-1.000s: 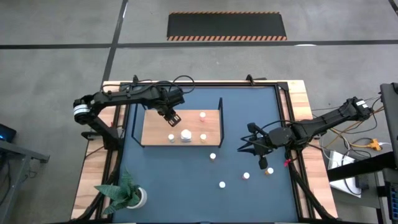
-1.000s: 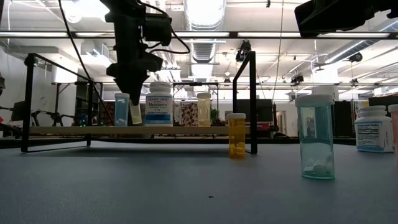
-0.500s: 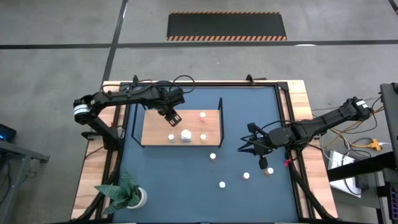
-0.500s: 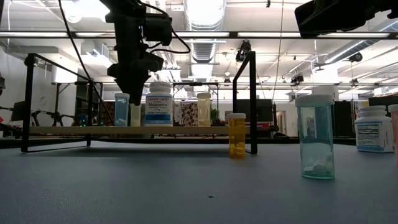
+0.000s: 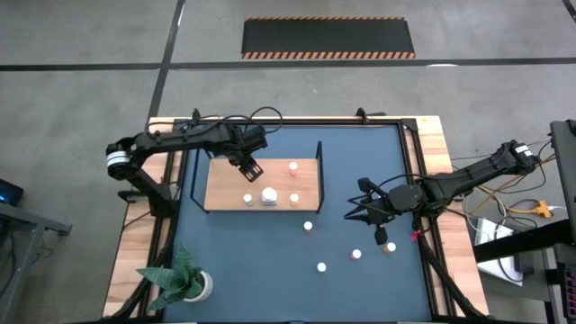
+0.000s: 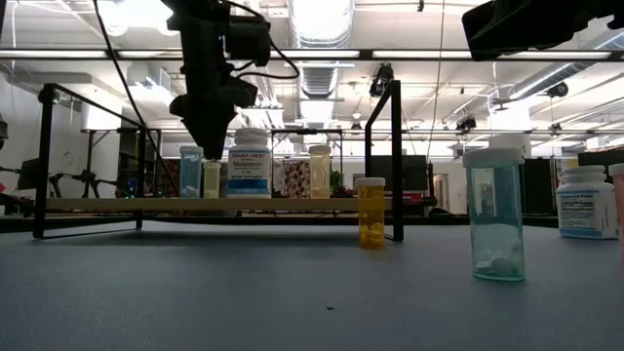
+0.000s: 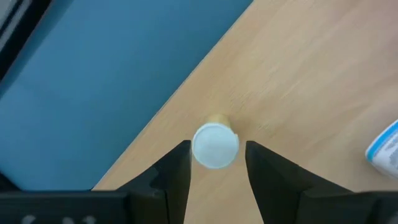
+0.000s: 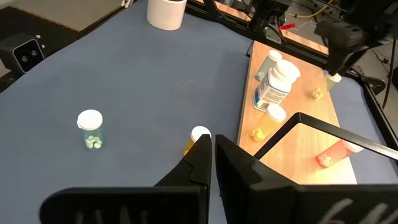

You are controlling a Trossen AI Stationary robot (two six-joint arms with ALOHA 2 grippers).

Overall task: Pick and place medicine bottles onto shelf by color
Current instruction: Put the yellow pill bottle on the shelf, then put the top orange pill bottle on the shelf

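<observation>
Overhead, the left tool (image 5: 251,167) hangs over the pale wooden shelf (image 5: 225,180), while the right tool (image 5: 378,236), pressed together, sits above the matte blue table (image 5: 270,261) near scattered medicine bottles (image 5: 321,266). Level across, a translucent teal bottle (image 6: 495,214) and an orange one (image 6: 370,212) stand upright. The left wrist alone shows spread fingers (image 7: 177,171) flanking, not touching, a round white-capped bottle (image 7: 215,146) on the shelf's grain.
</observation>
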